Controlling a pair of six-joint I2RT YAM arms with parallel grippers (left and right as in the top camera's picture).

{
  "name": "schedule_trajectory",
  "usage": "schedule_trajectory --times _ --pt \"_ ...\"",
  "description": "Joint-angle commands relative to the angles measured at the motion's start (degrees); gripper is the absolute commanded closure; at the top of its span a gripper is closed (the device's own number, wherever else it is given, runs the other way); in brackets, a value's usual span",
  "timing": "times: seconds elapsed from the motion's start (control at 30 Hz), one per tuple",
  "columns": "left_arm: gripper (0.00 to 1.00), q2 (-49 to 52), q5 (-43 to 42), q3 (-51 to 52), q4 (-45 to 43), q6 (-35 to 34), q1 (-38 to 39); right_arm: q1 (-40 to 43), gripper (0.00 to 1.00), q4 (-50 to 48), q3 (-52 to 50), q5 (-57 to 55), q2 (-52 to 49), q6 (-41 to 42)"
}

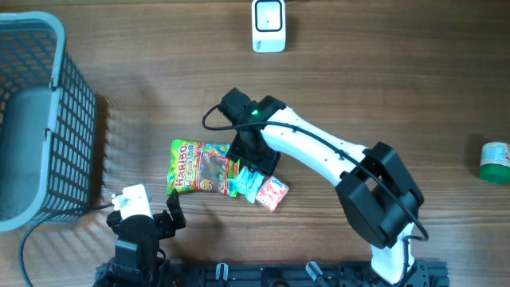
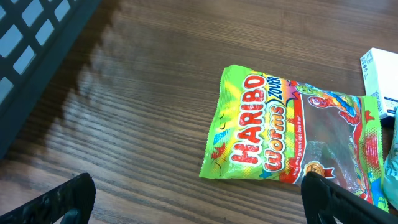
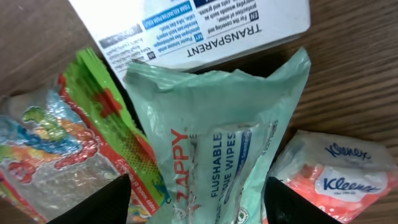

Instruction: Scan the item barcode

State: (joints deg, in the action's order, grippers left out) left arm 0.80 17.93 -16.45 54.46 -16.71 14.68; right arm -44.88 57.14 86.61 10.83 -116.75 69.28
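A white barcode scanner (image 1: 268, 25) stands at the far edge of the table. In the middle lie a green Haribo worms bag (image 1: 199, 167) (image 2: 292, 130), a pale green Zappy flushable wipes pack (image 3: 217, 149) (image 1: 243, 185), a red and white Kleenex pack (image 3: 339, 174) (image 1: 272, 193) and a white box (image 3: 205, 25). My right gripper (image 3: 199, 202) (image 1: 253, 163) is down over this pile, its two fingers closing on either side of the wipes pack. My left gripper (image 2: 199, 199) (image 1: 147, 215) stands open near the front edge, left of the Haribo bag, with nothing between its fingers.
A grey mesh basket (image 1: 40, 119) fills the left side of the table. A green and white container (image 1: 496, 162) sits at the far right edge. Bare wood lies between the pile and the scanner.
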Motion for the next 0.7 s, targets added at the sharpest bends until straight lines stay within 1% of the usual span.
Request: schedule_trajectory --times 0.0,0.03,0.1,0.2,0.23,0.3,0.37,0.47,0.53,0.57,0.6,0.67 --pt "0.00 -0.42 -0.11 -0.15 0.07 -0.26 0.37 -0.11 0.42 0.46 0.17 -0.94 -4.33 1.38" --pt "0.00 -0.42 -0.11 -0.15 0.07 -0.26 0.37 -0.11 0.48 0.55 0.17 -0.96 -5.01 1.36" --pt "0.00 -0.42 -0.11 -0.15 0.07 -0.26 0.37 -0.11 0.70 0.55 0.17 -1.27 -5.79 1.38" --pt "0.00 -0.42 -0.11 -0.15 0.07 -0.26 0.37 -0.04 0.86 1.20 0.76 -1.29 -5.60 0.96" --pt "0.00 -0.42 -0.11 -0.15 0.07 -0.26 0.37 0.35 0.94 3.10 2.27 0.13 -5.29 -0.55" --pt "0.00 -0.42 -0.11 -0.15 0.07 -0.26 0.37 1.51 0.95 6.99 5.57 2.45 -4.59 -4.26" --pt "0.00 -0.42 -0.11 -0.15 0.07 -0.26 0.37 3.30 0.95 11.67 9.66 6.19 -3.54 -10.67" --pt "0.00 -0.42 -0.11 -0.15 0.07 -0.26 0.37 7.08 0.95 16.41 14.43 17.59 -1.53 -26.29" --pt "0.00 -0.42 -0.11 -0.15 0.07 -0.26 0.37 10.08 0.95 18.67 15.93 28.44 -0.55 -38.60" --pt "0.00 -0.42 -0.11 -0.15 0.07 -0.26 0.37 11.50 0.95 18.80 15.93 32.57 -0.33 -41.83" --pt "0.00 -0.42 -0.11 -0.15 0.07 -0.26 0.37 12.37 0.95 18.80 15.91 33.66 -0.33 -42.40" --pt "0.00 -0.42 -0.11 -0.15 0.07 -0.26 0.37 13.29 0.95 17.81 15.89 31.08 -0.35 -42.34"
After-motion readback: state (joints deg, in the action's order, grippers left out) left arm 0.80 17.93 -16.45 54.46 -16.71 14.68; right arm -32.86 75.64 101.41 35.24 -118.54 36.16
